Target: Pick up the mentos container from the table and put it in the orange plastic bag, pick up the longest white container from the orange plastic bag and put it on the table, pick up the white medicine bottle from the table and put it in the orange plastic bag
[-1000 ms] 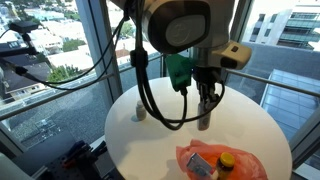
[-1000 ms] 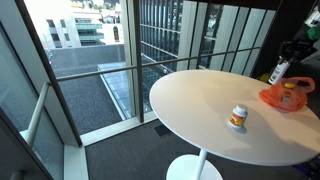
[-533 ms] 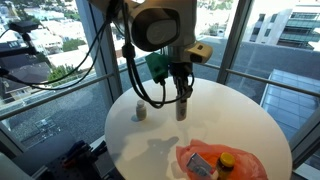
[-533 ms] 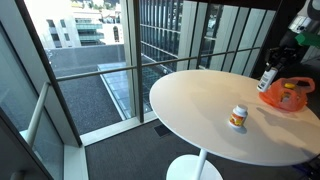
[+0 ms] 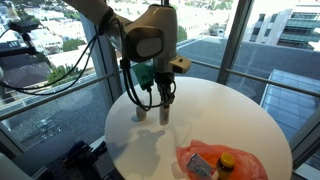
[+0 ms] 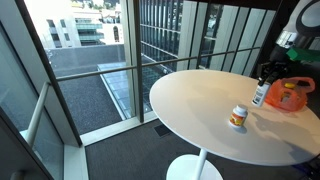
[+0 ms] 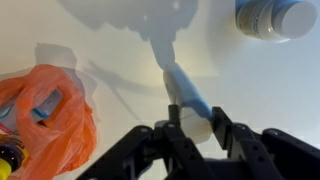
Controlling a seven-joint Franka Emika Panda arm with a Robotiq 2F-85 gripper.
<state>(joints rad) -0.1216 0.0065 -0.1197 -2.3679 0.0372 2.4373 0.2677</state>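
My gripper [image 7: 194, 126] is shut on the long white container [image 7: 188, 98], which has a pale blue end pointing down at the table. In both exterior views the container [image 5: 165, 112] [image 6: 261, 94] hangs upright, at or just above the tabletop. The white medicine bottle [image 5: 140, 113] [image 6: 238, 116] [image 7: 272, 16] stands on the table beside it. The orange plastic bag [image 5: 222, 162] [image 6: 289, 94] [image 7: 45, 118] lies open on the table, with a yellow-capped container [image 5: 228, 160] inside.
The round white table [image 5: 225, 115] [image 6: 190, 105] stands next to floor-to-ceiling windows with black frames [image 6: 135, 45]. The table edge is close behind the medicine bottle in an exterior view. Black cables [image 5: 135, 85] hang from the arm.
The gripper has carried the long white container away from the orange bag, across the table and lower, to a spot next to the medicine bottle.
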